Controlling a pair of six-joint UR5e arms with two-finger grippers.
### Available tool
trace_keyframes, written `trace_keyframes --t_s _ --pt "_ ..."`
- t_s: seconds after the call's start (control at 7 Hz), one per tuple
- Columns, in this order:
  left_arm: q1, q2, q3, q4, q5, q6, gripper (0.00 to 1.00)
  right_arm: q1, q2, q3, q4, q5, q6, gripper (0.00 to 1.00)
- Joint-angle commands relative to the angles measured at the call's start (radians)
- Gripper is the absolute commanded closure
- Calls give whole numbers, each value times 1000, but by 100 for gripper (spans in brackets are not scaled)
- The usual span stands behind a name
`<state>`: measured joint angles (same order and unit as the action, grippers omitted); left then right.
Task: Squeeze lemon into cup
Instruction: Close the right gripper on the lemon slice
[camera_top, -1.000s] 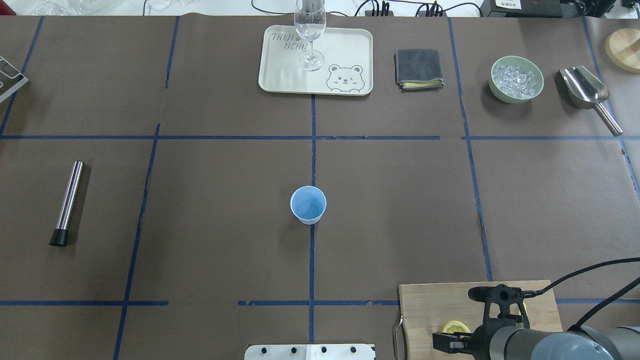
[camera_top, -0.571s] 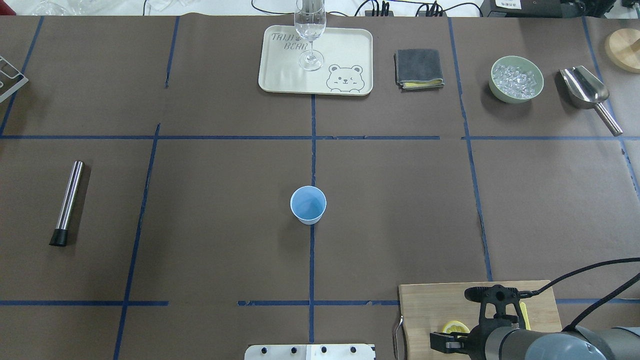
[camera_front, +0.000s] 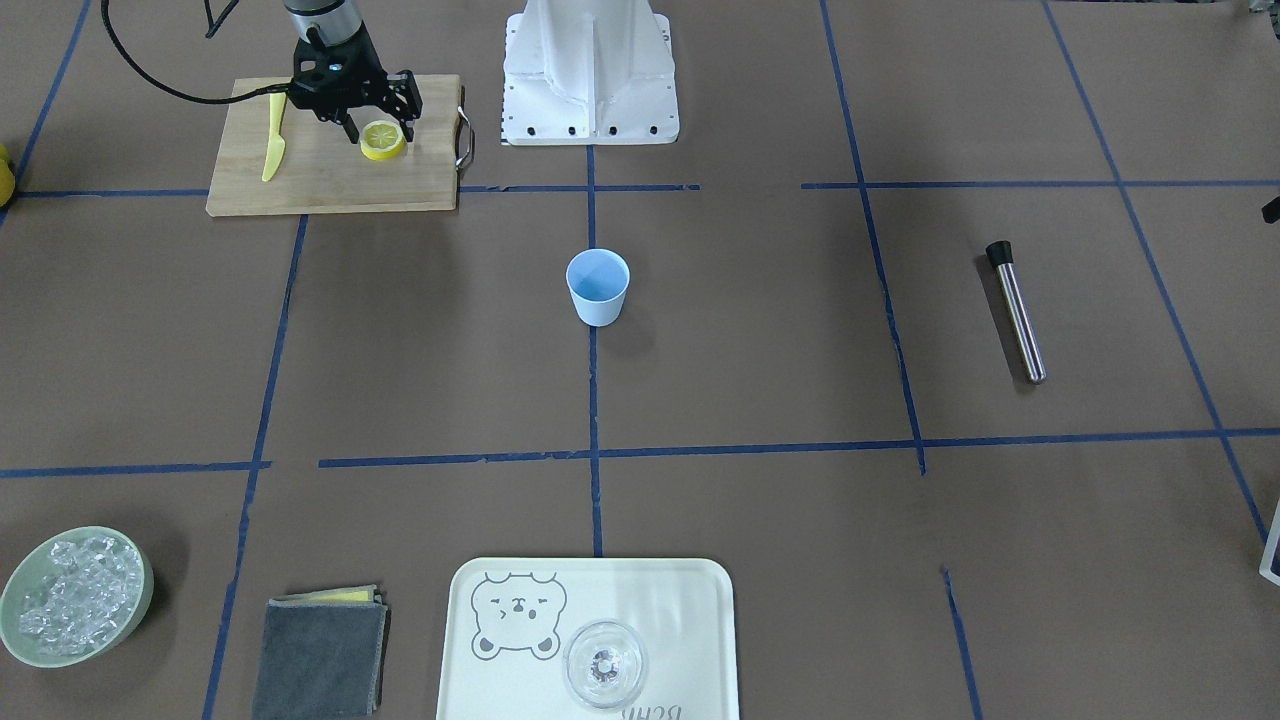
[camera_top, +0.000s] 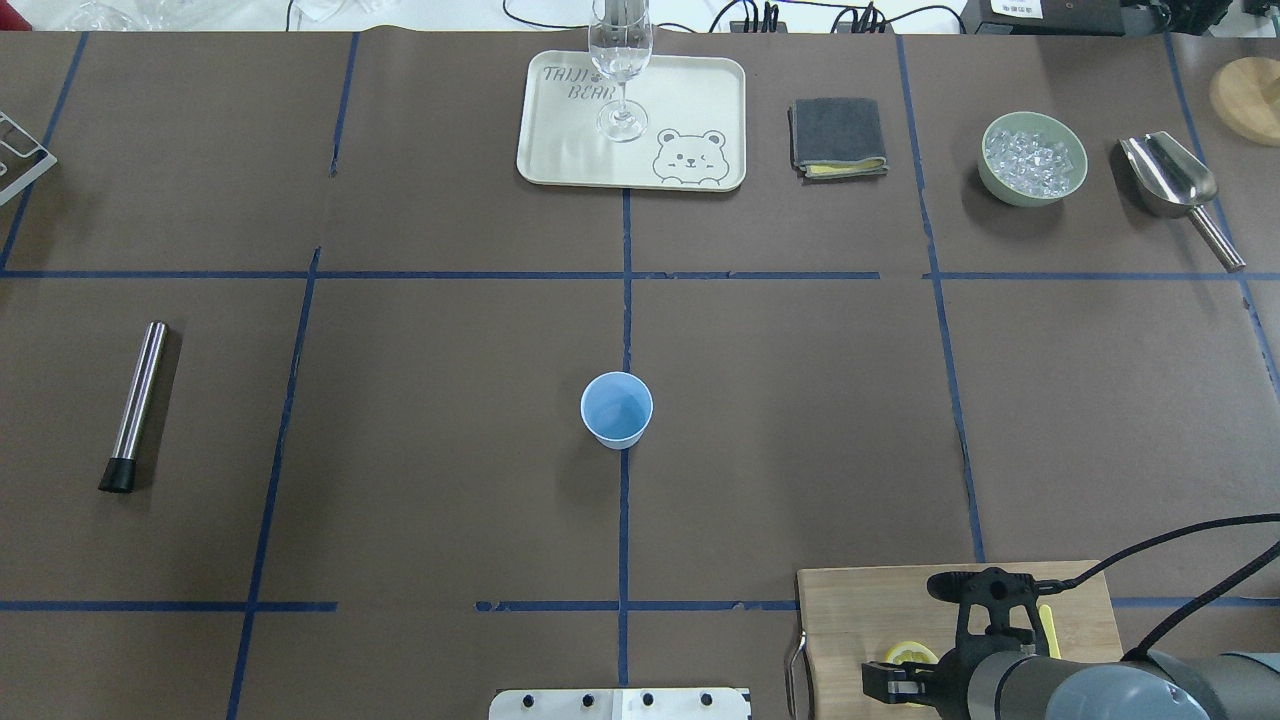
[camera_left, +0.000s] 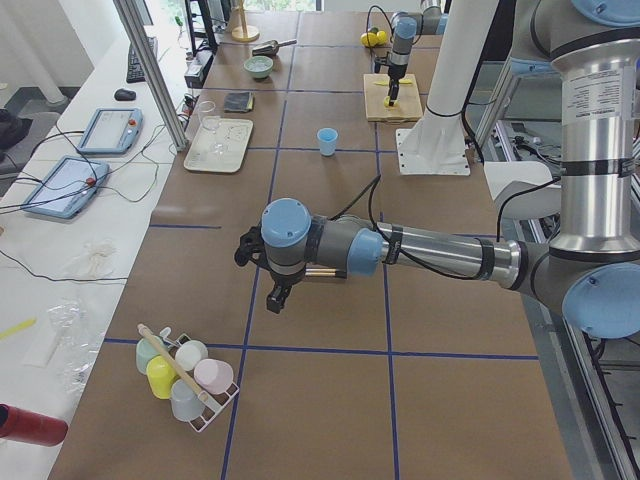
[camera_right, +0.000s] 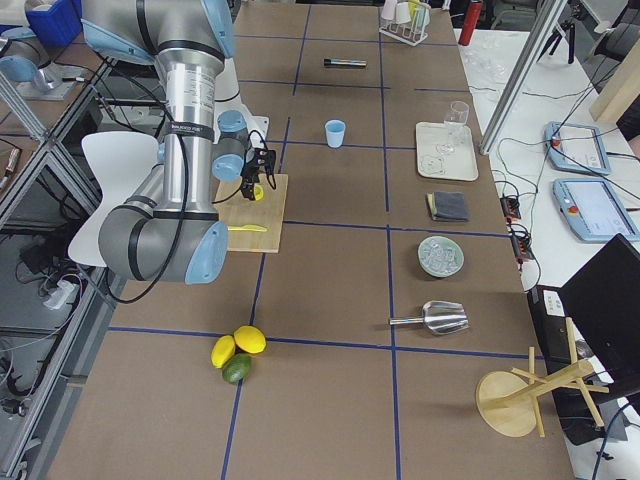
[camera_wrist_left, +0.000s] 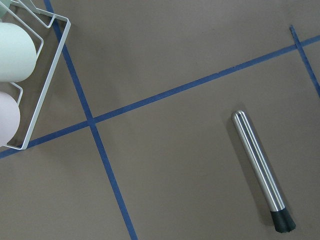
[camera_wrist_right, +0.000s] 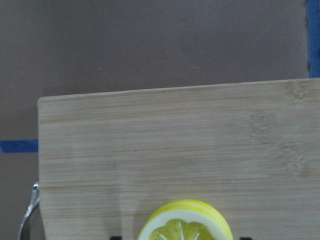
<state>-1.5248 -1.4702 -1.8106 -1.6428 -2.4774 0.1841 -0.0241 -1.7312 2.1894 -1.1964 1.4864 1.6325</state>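
The lemon (camera_front: 383, 140) lies cut face up on a wooden cutting board (camera_front: 330, 175) at the robot's right front; it also shows in the overhead view (camera_top: 908, 655) and the right wrist view (camera_wrist_right: 185, 225). My right gripper (camera_front: 381, 127) is open, low over the board, one finger on each side of the lemon. The light-blue cup (camera_top: 617, 408) stands upright and empty mid-table, far from the board; it also shows from the front (camera_front: 598, 285). My left gripper (camera_left: 276, 298) hovers over the table's left end; I cannot tell whether it is open or shut.
A yellow knife (camera_front: 272, 150) lies on the board. A steel rod (camera_top: 135, 405) lies at the left. A tray (camera_top: 690, 100) with a clear glass (camera_top: 621, 60), a grey cloth (camera_top: 838, 137), a bowl of ice (camera_top: 1033, 158) and a scoop (camera_top: 1170, 180) line the far edge.
My right gripper has shifted slightly left over the lemon. Nothing else has moved.
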Motion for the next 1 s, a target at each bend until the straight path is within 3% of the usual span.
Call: trace_keyframes --t_s 0.0,0.29,0.86 --pt "0 1 1 0 0 0 0 1 -1 0 0 0 1 24" --pt "0 1 1 0 0 0 0 3 -2 0 0 0 3 35" --pt "-2 1 -1 0 0 0 0 32 -4 12 0 3 1 39"
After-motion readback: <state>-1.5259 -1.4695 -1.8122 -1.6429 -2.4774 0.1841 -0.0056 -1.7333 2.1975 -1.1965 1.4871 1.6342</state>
